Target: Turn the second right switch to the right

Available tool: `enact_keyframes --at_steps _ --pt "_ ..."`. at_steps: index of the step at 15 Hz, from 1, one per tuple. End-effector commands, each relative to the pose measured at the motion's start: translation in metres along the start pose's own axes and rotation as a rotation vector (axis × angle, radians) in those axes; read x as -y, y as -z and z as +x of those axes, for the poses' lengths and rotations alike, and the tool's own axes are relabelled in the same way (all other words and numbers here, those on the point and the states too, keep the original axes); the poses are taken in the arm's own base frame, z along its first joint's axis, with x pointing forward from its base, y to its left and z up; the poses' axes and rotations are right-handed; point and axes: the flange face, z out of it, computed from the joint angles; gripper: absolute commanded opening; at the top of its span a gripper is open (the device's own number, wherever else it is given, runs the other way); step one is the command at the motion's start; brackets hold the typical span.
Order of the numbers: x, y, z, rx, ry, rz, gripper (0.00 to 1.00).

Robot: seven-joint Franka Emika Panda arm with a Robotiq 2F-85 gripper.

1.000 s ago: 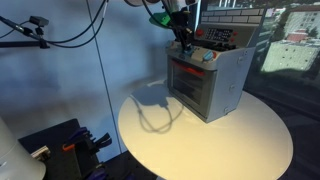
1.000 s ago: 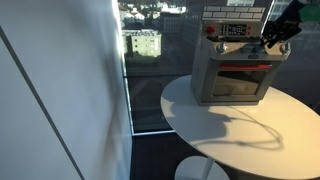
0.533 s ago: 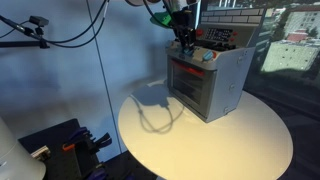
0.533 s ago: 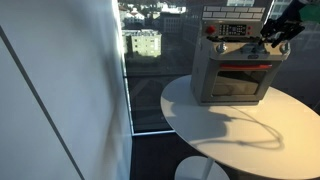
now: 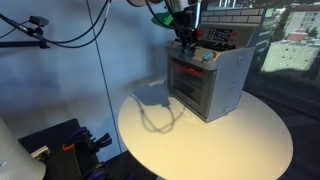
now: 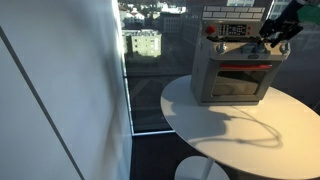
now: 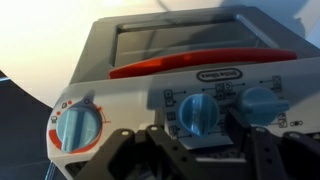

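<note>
Fingers (image 7: 243,135) straddle the second knob from the right (image 7: 200,112), spread to either side; squeezing or not, can't tell. Up top the gripper (image 5: 184,40) sits at the toy oven (image 5: 212,85) panel on the round table (image 5: 200,145). The gripper has shifted slightly and opened wider since a second ago.

A robot lab set up in a high-rise office room. Windows (image 6: 146,60) at twelve o'clock in an exterior view look down on city blocks. A round white worktop (image 5: 235,145) stands beside the glass. A camera (image 5: 36,22) with loose cables (image 5: 75,38) hangs at ten o'clock.
</note>
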Motion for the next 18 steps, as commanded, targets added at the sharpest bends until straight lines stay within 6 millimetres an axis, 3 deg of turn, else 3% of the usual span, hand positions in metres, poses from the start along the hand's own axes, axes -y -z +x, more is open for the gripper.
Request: enact_keyframes --at_steps 1,2,4,7,8,10,18 --pt "-0.0001 -0.0003 0.0100 -0.005 0.004 0.000 0.58" --pt "0.0003 -0.0010 0.0103 -0.004 0.004 0.000 0.43" --pt "0.0008 -0.0020 0.0110 -0.004 0.005 0.000 0.30" --pt "0.0040 -0.0013 0.0119 -0.007 0.009 0.003 0.14" --pt "0.0040 -0.0015 0.0116 -0.006 0.008 0.003 0.14" --pt "0.0041 -0.0008 0.0118 -0.007 0.006 0.003 0.05" --pt "-0.0014 0.0018 0.0114 -0.007 -0.038 0.007 0.06"
